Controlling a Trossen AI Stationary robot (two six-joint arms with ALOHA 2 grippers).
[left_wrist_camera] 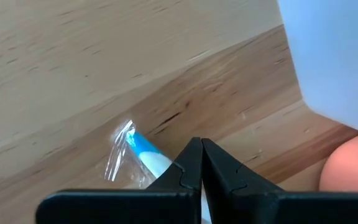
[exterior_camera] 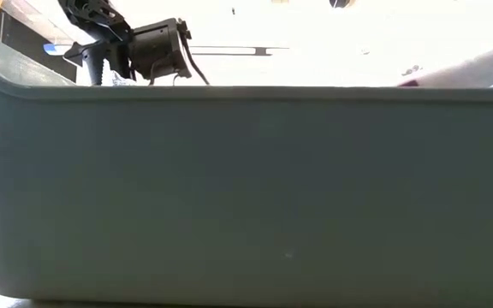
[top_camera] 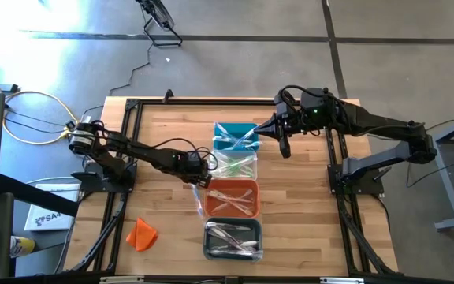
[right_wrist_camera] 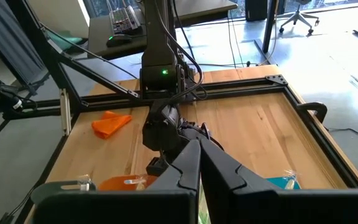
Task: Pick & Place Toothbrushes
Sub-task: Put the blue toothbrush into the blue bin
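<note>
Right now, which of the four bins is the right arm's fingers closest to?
The teal bin, at the far end of the row; the right gripper hangs just beside it.

The left arm extends low across the table, elbow bent. The left gripper (top_camera: 202,181) points downward, fingers pressed together. The right arm reaches inward, raised. The right gripper (top_camera: 284,150) has its fingers closed, tips meeting.

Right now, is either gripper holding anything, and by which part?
The left gripper is shut on a wrapped white-and-blue toothbrush, pinching one end; the other end pokes out over the wooden table. The right gripper, shut, holds nothing visible.
</note>
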